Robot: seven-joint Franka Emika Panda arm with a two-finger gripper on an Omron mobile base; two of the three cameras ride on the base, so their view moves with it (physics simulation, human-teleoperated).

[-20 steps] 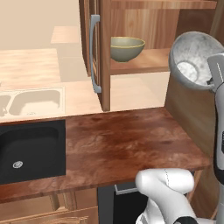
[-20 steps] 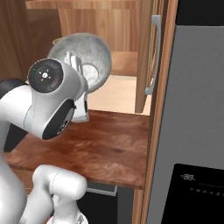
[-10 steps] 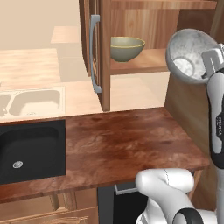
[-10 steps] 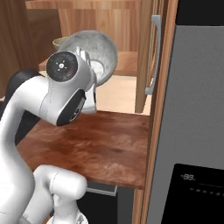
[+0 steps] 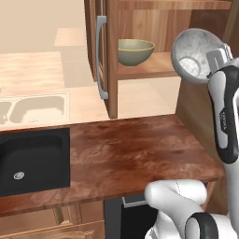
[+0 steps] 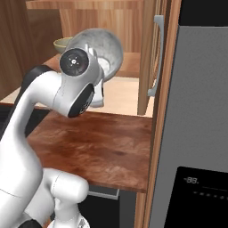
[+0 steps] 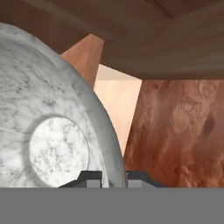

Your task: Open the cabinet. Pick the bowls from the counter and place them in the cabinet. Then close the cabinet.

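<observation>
Pincer (image 7: 114, 175) closed down narrow on the rim of the white-grey bowl (image 7: 48, 131); the two dark fingertips (image 7: 92, 176) sit one on each side of the bowl wall, inside and outside, with only the wall's thickness between them. Bowl is off the table, carried high and tipped on edge, so its hollow faces sideways rather than up.

Left base view: white-grey bowl (image 5: 196, 55) hangs at the top of the arm, level with the cabinet (image 5: 112, 60) shelf and just to the right of the open compartment. Its open mouth turns toward the camera.

Right base view: same bowl (image 6: 104, 51) sits behind the arm's wrist joint, in front of the shelf edge.

Olive-yellow bowl (image 5: 135, 51) stands upright on the cabinet shelf, well to the left of the carried bowl; its rim shows behind the arm in the right base view (image 6: 62, 43).

Cabinet doors stand open; grey bar handle (image 5: 100, 58) visible on the left door, another handle (image 6: 156, 60) on the right door.

Table (image 5: 135, 154) of dark reddish-brown wood below, black sink (image 5: 32, 161) inset at its left end.
</observation>
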